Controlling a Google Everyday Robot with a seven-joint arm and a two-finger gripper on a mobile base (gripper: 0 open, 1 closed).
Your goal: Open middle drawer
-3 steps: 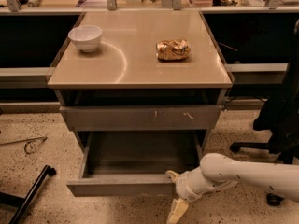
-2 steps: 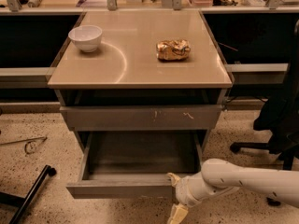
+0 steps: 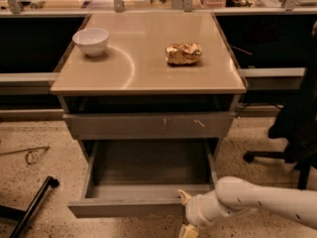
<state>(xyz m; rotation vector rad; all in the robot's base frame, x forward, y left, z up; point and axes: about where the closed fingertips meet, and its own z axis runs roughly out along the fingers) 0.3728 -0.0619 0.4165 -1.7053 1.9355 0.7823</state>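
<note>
The middle drawer (image 3: pixel 124 207) is a plain grey handleless front with a deep grey box behind it. It stands pulled out toward me, below the wider scratched drawer front (image 3: pixel 148 125). The box looks empty. My gripper (image 3: pixel 186 213) is at the right end of the middle drawer's front. One fingertip (image 3: pixel 184 197) shows above the front's top edge and the other below it, but it is open, not clamped on the front. My white arm (image 3: pixel 267 205) reaches in from the lower right.
The tan cabinet top (image 3: pixel 143 76) holds a white bowl (image 3: pixel 90 40) at the back left and a crumpled gold packet (image 3: pixel 184 53) at the back right. A black office chair (image 3: pixel 292 133) stands to the right. A black bar (image 3: pixel 29 207) lies on the floor at left.
The middle drawer has slid further out toward me, and my gripper has moved with its front, lower in the view.
</note>
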